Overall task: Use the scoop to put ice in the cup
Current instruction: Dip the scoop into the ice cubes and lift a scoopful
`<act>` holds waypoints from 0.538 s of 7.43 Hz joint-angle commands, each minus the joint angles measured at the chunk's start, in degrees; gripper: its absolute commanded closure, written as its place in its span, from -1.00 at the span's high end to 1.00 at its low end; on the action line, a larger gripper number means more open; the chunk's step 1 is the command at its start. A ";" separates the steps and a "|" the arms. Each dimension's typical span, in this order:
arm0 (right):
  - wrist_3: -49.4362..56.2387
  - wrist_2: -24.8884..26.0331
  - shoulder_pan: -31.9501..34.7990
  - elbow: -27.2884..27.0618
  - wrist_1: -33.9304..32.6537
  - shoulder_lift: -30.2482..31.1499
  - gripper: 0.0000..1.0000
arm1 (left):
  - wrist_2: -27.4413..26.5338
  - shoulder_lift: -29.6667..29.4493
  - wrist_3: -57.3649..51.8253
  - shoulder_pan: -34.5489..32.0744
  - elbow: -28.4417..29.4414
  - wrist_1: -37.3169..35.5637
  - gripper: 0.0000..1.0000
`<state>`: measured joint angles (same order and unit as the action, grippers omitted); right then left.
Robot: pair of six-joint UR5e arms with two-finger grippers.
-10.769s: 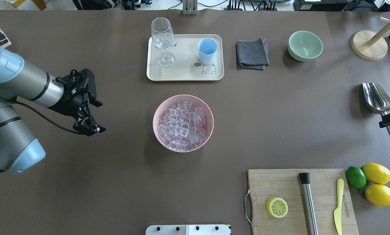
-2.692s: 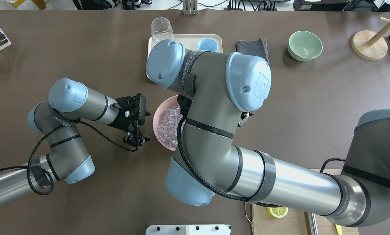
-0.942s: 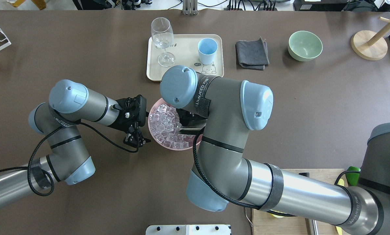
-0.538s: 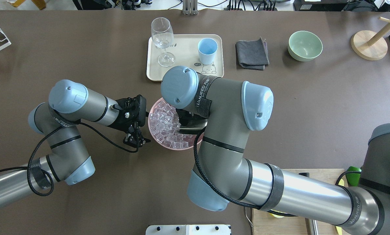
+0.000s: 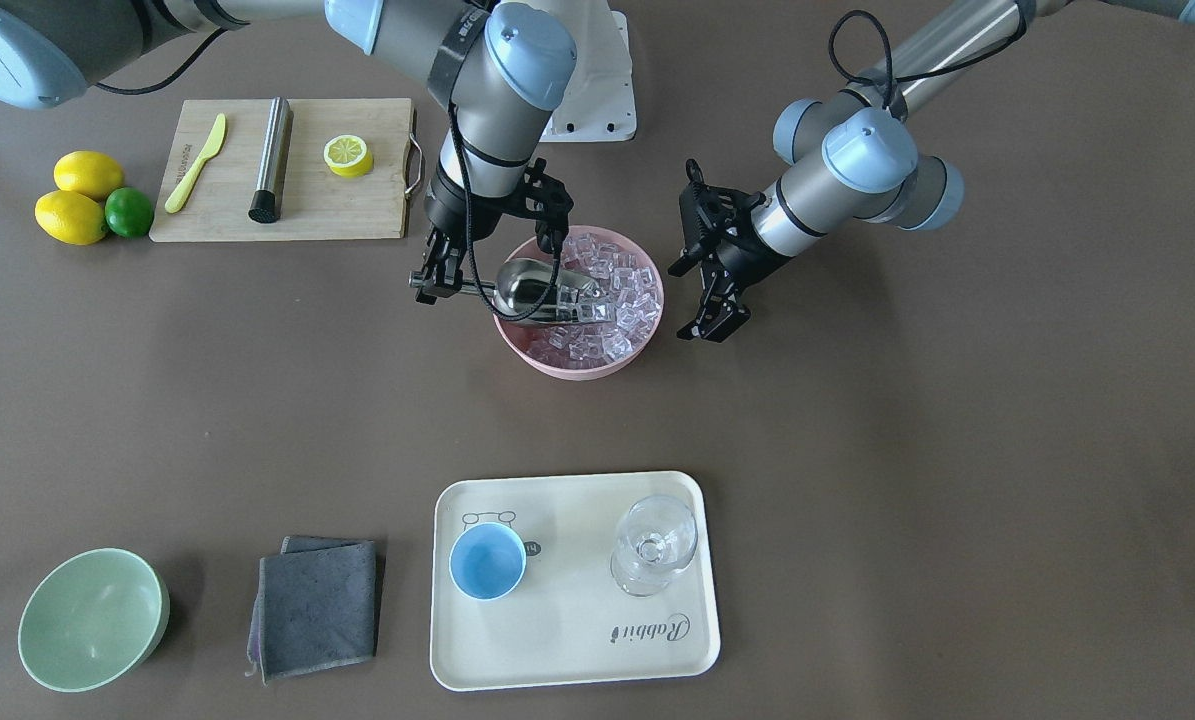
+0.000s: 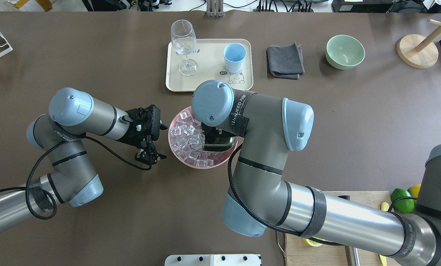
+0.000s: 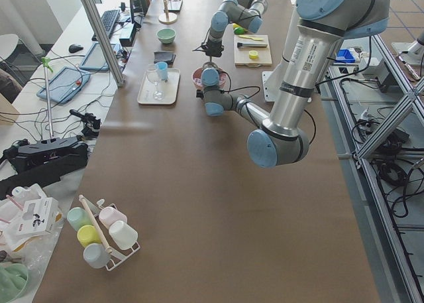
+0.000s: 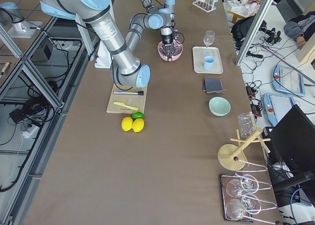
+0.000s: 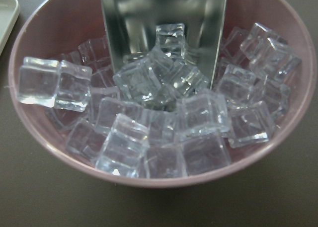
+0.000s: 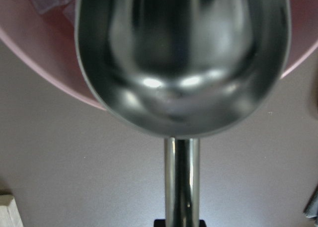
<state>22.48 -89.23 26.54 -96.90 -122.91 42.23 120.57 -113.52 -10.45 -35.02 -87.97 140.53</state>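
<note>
Stainless steel sits in the pile: the shiny scoop with a deep trough and thin rod handle lies in the round pink bowl, upper centre of the front-facing view. Its open mouth is nosed into the heap of clear, glossy ice cubes. The right pincer is clamped on the rod handle, just left of the bowl there. The left pincer hangs just right of the bowl, fingers apart and empty. The left wrist view shows a few cubes at the trough's lip and one further in. The small light-blue cup stands without ice on the cream tray at lower centre, well apart from the bowl.

The step looks like loading the scoop. Done well, the mouth drives deeper under the heap, then tips up so cubes slide back before a slow lift. The bowl may skid on the tabletop, so the left pincer could steady its rim.
</note>
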 commanded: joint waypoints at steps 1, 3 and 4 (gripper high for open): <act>-0.33 -0.85 0.00 -0.22 3.10 1.53 -1.00 | 0.11 0.32 -0.01 -0.14 0.08 0.27 0.97; -0.33 -3.04 0.00 -0.39 8.71 4.17 -1.00 | -0.24 -0.21 0.34 0.13 0.17 0.10 0.97; -0.42 -4.96 0.00 -0.31 11.70 5.40 -1.00 | -0.50 -0.47 1.91 0.30 0.26 -0.08 0.97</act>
<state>22.14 -91.56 26.56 -97.23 -116.09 45.53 120.48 -113.53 -10.16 -34.99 -87.84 140.70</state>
